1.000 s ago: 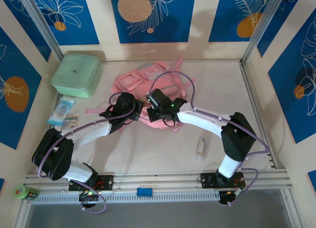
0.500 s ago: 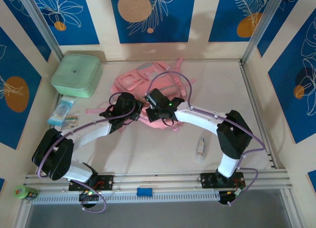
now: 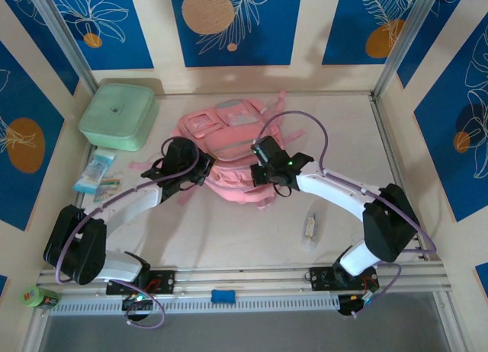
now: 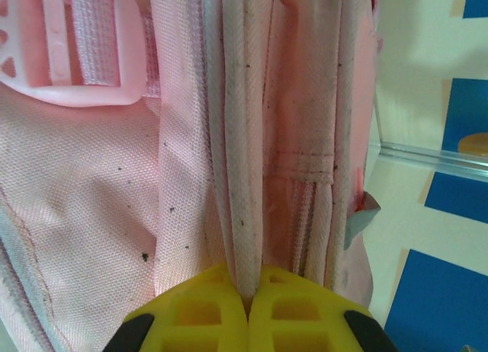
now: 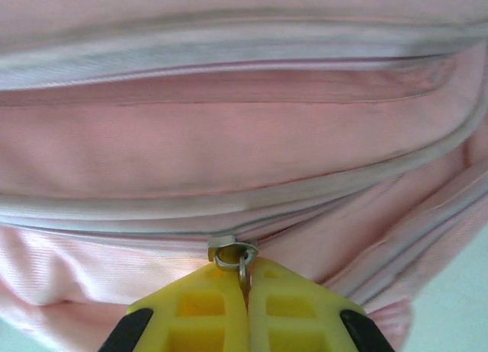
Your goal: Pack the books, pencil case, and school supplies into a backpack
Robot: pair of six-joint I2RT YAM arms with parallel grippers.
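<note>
The pink backpack (image 3: 229, 142) lies flat at mid-table, front pockets up. My left gripper (image 3: 201, 171) is at its left edge, shut on a pale piped seam (image 4: 242, 215) of the backpack (image 4: 91, 184); a pink strap buckle (image 4: 76, 55) lies beside it. At the near right side my right gripper (image 3: 256, 174) is shut on the metal zipper pull (image 5: 243, 267), which hangs from the slider (image 5: 227, 245) on the backpack (image 5: 229, 146). The school supplies (image 3: 310, 226), a slim wrapped stick, lie on the table to the right. The books and pencil case are out of view.
A mint-green lidded box (image 3: 118, 116) stands at the back left, with pale blue flat packets (image 3: 97, 175) in front of it. A green roll (image 3: 38, 297) and a small blue piece (image 3: 223, 296) sit by the front rail. Walls enclose three sides.
My right gripper has travelled right along the backpack with the zipper pull in it. My left gripper shifted slightly up and left, still clamped on the seam. The bag now lies more spread out.
</note>
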